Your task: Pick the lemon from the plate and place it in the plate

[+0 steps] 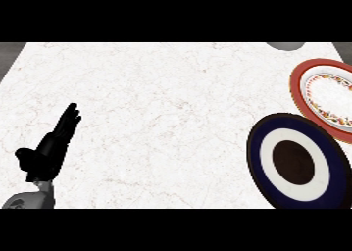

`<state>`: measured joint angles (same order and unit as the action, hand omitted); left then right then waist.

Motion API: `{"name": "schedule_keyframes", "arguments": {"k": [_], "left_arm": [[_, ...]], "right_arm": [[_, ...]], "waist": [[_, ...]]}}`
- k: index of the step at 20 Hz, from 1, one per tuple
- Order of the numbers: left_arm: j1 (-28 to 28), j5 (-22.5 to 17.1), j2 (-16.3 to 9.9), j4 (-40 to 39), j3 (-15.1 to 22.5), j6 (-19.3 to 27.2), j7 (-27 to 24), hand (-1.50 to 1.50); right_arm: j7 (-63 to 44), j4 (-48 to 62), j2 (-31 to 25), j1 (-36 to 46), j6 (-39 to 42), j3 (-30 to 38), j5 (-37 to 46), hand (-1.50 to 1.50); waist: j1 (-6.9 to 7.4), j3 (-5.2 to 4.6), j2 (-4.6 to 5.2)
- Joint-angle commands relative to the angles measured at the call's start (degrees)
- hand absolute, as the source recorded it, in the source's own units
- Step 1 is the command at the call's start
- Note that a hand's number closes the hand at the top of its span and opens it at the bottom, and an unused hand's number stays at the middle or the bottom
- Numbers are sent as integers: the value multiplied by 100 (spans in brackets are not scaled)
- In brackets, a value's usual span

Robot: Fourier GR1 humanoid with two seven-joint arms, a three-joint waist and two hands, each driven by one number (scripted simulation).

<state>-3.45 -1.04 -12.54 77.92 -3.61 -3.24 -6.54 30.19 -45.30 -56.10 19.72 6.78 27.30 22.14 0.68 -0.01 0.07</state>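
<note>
A dark blue plate point(260, 162) with a white ring and a black centre lies at the lower right of the white marble counter. Just behind it, at the right edge, lies a red-rimmed plate point(300, 81) with a floral white middle, partly cut off by the view. No lemon shows on either plate or anywhere on the counter. My left hand point(54, 147) rests open at the lower left, fingers straight and pointing away from me, holding nothing. My right hand does not appear.
A grey rounded object point(286, 45) peeks in at the counter's far edge, upper right. The marble counter point(164, 112) spreads wide between my left hand and the two plates.
</note>
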Motion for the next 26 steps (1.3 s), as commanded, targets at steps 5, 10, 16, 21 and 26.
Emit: {"name": "schedule_keyframes", "arguments": {"k": [5, 10, 16, 21, 26], "left_arm": [[-116, 51, 11, 215, -1, 10, 347, 0], [-69, 45, 51, 12, -86, -42, 73, 0], [-286, 107, 32, -323, -128, -70, -32, 0], [149, 217, 111, -134, -60, -62, -245, 0], [-243, 56, 100, -223, -120, -202, -40, 0]], "right_arm": [[-612, 167, 896, 1092, -426, -819, 499, 150], [-814, 855, 1374, 1767, -887, -1115, 887, 150], [-1271, 1486, 2024, 2153, -1436, -651, 494, -150], [-1523, 2153, 1875, 2458, -1443, -642, 596, -150], [-1044, 2589, 1858, 2687, -1538, -58, 57, -150]], "waist": [[32, 3, 5], [54, 5, 17], [57, 6, 39], [52, 6, 27], [90, 15, 65]]}}
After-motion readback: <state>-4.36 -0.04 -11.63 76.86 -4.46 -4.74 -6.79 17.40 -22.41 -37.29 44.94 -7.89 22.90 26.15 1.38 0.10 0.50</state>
